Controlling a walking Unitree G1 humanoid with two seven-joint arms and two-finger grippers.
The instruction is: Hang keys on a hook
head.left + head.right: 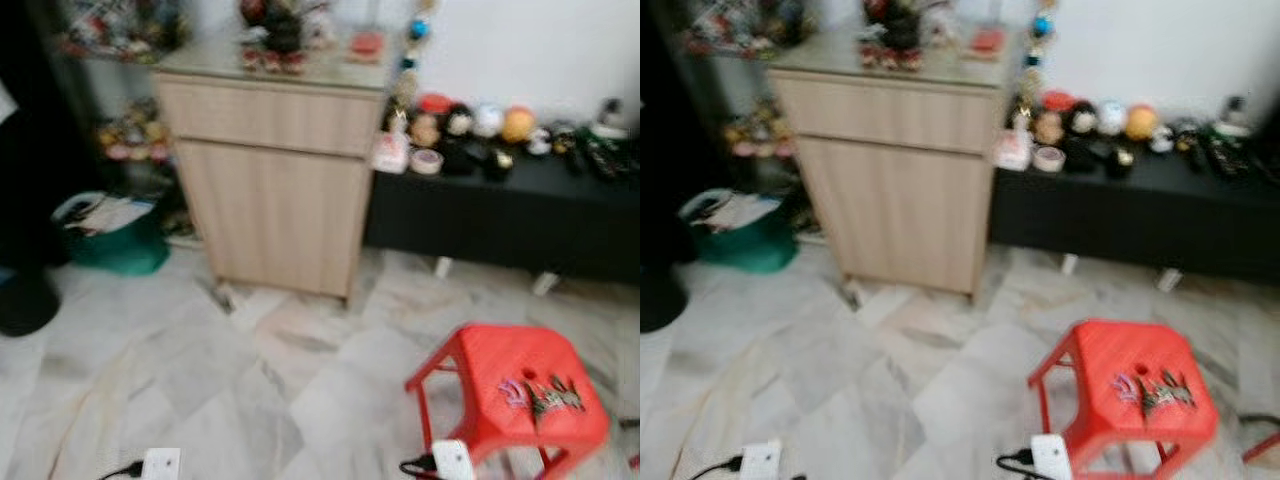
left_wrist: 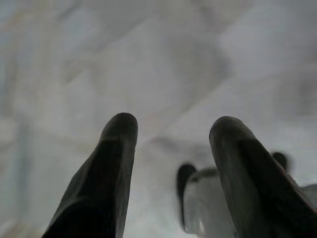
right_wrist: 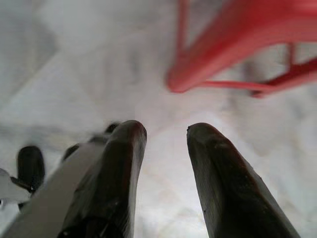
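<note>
left eye view: the keys [image 1: 541, 394] lie on top of the red stool [image 1: 500, 365], not picked up yet, and no hook can be made out.
both arms hang low over the pale floor [image 1: 200, 370]; the left gripper [image 2: 171, 134] has its two black fingers spread apart with nothing between them, and the right gripper [image 3: 166, 136] is parted and empty too, with the stool's red legs just ahead of it. i think the robot is at the very start: next it needs to step close to the stool, bend down and pinch the keys with the right gripper, which is nearer. the whole picture is blurry, so the small things on the black bench [image 1: 500, 215] and the wooden cabinet [image 1: 275, 190] are hard to tell, and the stool's near legs are cut off.
</note>
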